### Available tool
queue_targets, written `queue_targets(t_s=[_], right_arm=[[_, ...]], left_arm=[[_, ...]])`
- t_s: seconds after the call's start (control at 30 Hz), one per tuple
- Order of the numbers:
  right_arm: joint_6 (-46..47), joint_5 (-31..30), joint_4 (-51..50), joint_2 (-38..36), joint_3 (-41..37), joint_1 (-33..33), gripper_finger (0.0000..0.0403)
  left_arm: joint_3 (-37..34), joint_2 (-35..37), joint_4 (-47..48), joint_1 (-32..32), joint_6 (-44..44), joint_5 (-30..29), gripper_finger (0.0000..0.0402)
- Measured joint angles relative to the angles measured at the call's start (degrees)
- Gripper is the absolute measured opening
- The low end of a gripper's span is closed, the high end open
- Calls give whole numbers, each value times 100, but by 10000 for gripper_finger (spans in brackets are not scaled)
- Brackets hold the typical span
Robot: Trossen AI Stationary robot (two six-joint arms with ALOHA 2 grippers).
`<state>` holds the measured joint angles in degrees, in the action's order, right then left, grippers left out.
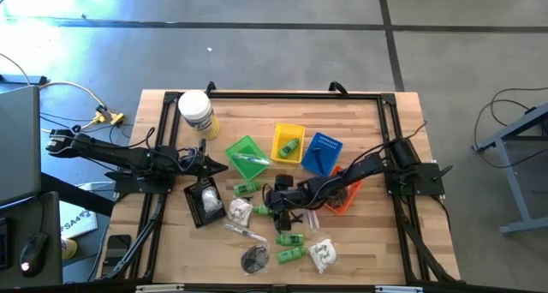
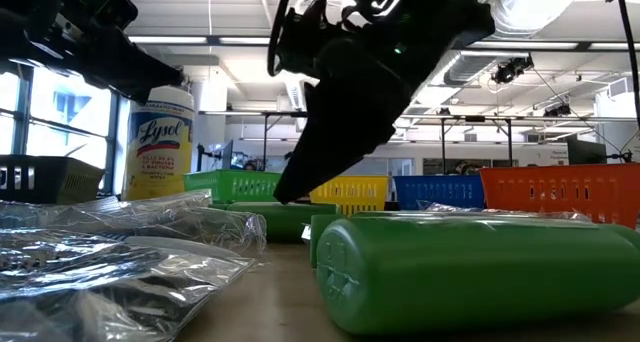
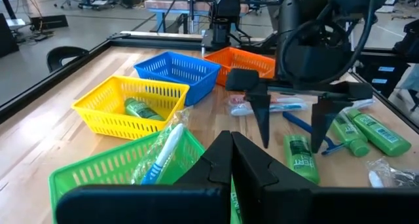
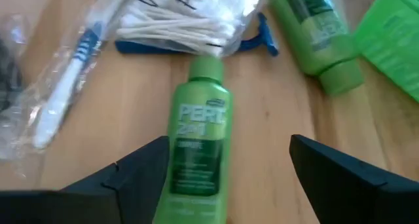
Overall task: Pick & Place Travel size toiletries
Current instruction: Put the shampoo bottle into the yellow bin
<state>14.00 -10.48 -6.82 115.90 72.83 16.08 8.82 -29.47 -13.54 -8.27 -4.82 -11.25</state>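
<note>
The right gripper (image 4: 226, 178) hangs wide open over a green bottle (image 4: 200, 149) lying flat on the table (image 4: 262, 106), one finger on each side. To grip well, I would drop straight down and close across the body, clear of the swab bag (image 4: 190, 14) just beyond its cap. The left wrist view shows a bottle already in the yellow basket (image 3: 127, 106). The left gripper (image 3: 230, 160) waits, fingers together, just left of the green basket (image 3: 98, 175).
</note>
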Motion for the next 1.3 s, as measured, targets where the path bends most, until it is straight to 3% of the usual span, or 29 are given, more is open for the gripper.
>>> queue_targets(t_s=[0.23,0.5,0.8,0.97,1.13,1.3], right_arm=[[-120,591,254,111,1,7,279],[-16,590,460,362,-1,-48,243],[117,649,585,363,-2,-119,120],[80,768,528,229,-4,-180,118],[-147,720,110,-382,-4,-164,118],[-320,51,-368,-1361,-64,-102,118]], left_arm=[[1,0,-4,0,0,1,0],[1,-2,-1,0,0,2,0],[1,0,-2,0,0,2,0],[0,0,2,0,0,2,0],[0,0,27,0,0,2,0],[0,-1,44,0,0,15,0]])
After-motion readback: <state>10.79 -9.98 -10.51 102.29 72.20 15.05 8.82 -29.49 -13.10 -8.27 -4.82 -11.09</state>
